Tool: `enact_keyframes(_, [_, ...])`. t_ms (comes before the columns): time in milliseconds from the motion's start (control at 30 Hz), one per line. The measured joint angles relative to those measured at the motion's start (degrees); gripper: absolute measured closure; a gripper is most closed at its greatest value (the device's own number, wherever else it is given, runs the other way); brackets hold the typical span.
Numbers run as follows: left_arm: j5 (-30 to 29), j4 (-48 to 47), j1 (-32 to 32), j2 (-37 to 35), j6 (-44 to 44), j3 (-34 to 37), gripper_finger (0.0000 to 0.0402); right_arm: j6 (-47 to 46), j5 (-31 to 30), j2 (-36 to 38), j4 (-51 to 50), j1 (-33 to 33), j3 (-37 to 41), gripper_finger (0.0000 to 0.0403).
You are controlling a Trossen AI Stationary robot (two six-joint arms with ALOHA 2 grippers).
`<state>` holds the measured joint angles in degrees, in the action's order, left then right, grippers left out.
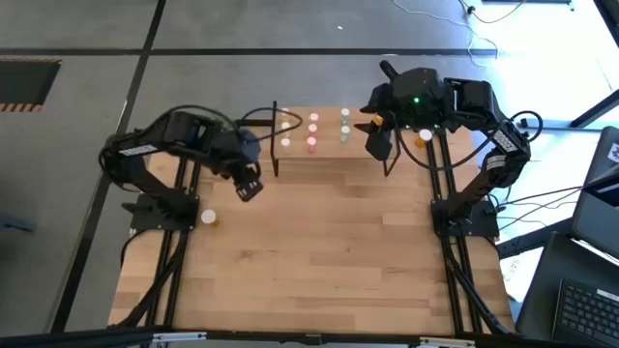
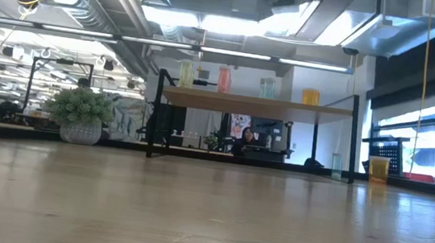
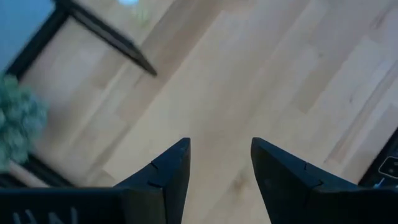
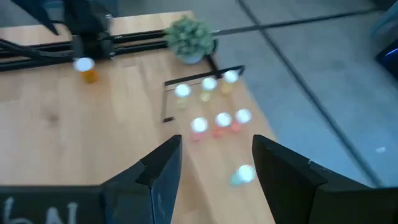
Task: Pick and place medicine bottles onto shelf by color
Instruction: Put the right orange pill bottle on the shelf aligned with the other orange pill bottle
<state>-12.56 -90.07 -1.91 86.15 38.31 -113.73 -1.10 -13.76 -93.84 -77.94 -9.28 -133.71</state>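
Both jaws stand parted, nothing between them. Left gripper (image 3: pixel 221 171) hangs over bare tabletop (image 1: pixel 329 261), w/ the shelf (image 1: pixel 329 155) just ahead of its fingers. Right gripper (image 4: pixel 217 168) sits above the shelf's far end, bottles below and ahead of its tips. Bottles on the shelf (image 4: pixel 214 118) run in colour groups: yellowish, pink-red, greenish, so sorting looks well along. One orange bottle (image 4: pixel 87 70) waits on the table by the left arm's base, well apart from both jaws; prob. next pick. Plant ball (image 4: pixel 189 37) sits beside the shelf's left end.

One camera looked straight down on the counter (image 1: pixel 319 251), one level across it; both showed the shelf (image 2: pixel 256 104).
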Motion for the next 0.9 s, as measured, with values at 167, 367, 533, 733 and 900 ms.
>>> enact_keyframes(167, [-1.1,0.0,-3.0,-5.0,8.6,7.1,0.0237,-1.6,4.3,0.0,-3.7,0.0,0.0,0.0205])
enact_keyframes(367, [-1.9,0.2,-5.7,-10.3,14.6,14.5,0.0237,-1.7,4.9,-0.3,-7.3,0.0,0.0,0.0205])
enact_keyframes(533, [1.5,0.0,-7.4,-14.6,24.8,20.7,0.0237,-3.2,6.7,-0.3,-7.3,0.0,0.0,0.0205])
enact_keyframes(733, [3.9,0.1,-10.1,-17.9,30.4,28.2,0.0237,-0.1,16.9,-0.3,-7.1,0.0,0.0,0.0205])
enact_keyframes(900, [5.6,0.0,-11.9,-18.9,30.6,33.5,0.0237,0.1,19.5,-0.3,-7.1,0.0,0.0,0.0205])
